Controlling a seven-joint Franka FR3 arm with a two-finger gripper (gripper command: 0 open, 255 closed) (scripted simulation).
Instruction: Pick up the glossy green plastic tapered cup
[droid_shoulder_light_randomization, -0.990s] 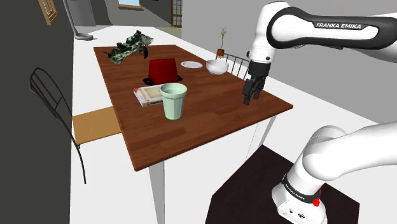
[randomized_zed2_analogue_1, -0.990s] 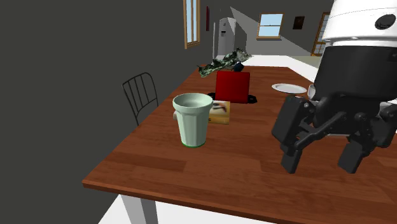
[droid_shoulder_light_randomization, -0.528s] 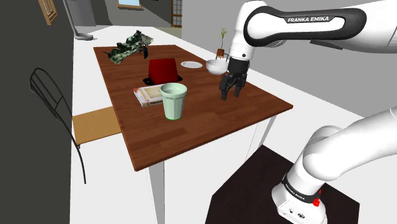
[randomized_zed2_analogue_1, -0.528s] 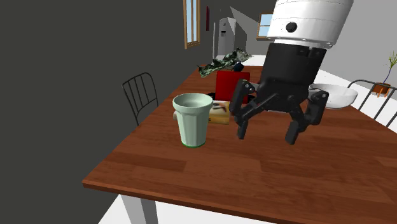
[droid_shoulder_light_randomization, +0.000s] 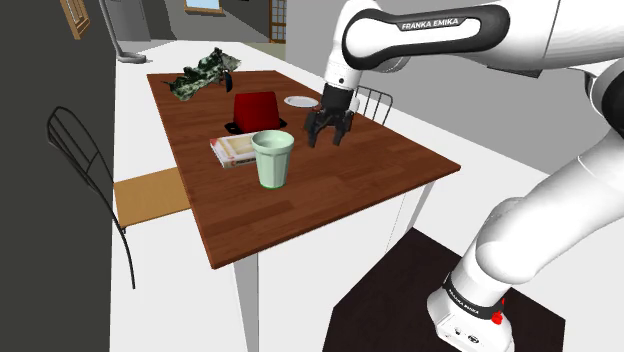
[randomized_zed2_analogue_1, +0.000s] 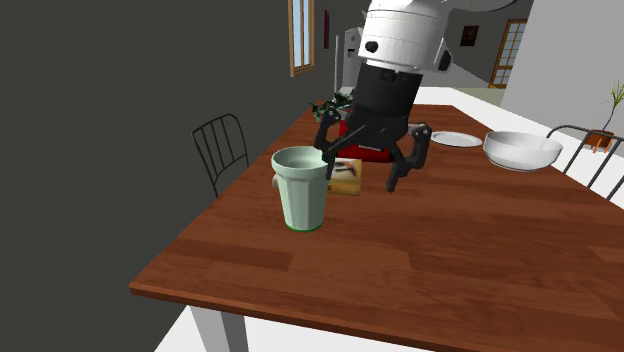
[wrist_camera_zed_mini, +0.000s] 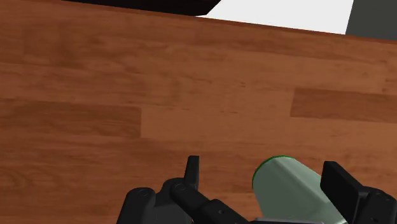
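Observation:
The pale green tapered cup (droid_shoulder_light_randomization: 272, 159) stands upright on the brown wooden table (droid_shoulder_light_randomization: 340, 185), near the front of a flat book. In the second exterior view the cup (randomized_zed2_analogue_1: 303, 188) has a thin green line around its base. My black gripper (droid_shoulder_light_randomization: 327, 138) hangs open just above the table, a short way off the cup toward the shoulder view's right. From the other side, the gripper (randomized_zed2_analogue_1: 360, 172) stands behind and beside the cup without touching it. In the wrist view the cup (wrist_camera_zed_mini: 289, 189) shows between the spread fingers of the gripper (wrist_camera_zed_mini: 266, 178), nearer one fingertip (wrist_camera_zed_mini: 339, 184).
A red box (droid_shoulder_light_randomization: 255, 108) and a flat book (droid_shoulder_light_randomization: 234, 150) sit just behind the cup. Farther back lie a white plate (randomized_zed2_analogue_1: 455, 138), a white bowl (randomized_zed2_analogue_1: 522, 150) and a camouflage bundle (droid_shoulder_light_randomization: 203, 75). A wire chair (droid_shoulder_light_randomization: 85, 150) stands beside the table.
The arm has swung the open gripper across the table toward the shoulder view's left, from near the table's edge to close beside the cup. The cup has not moved.

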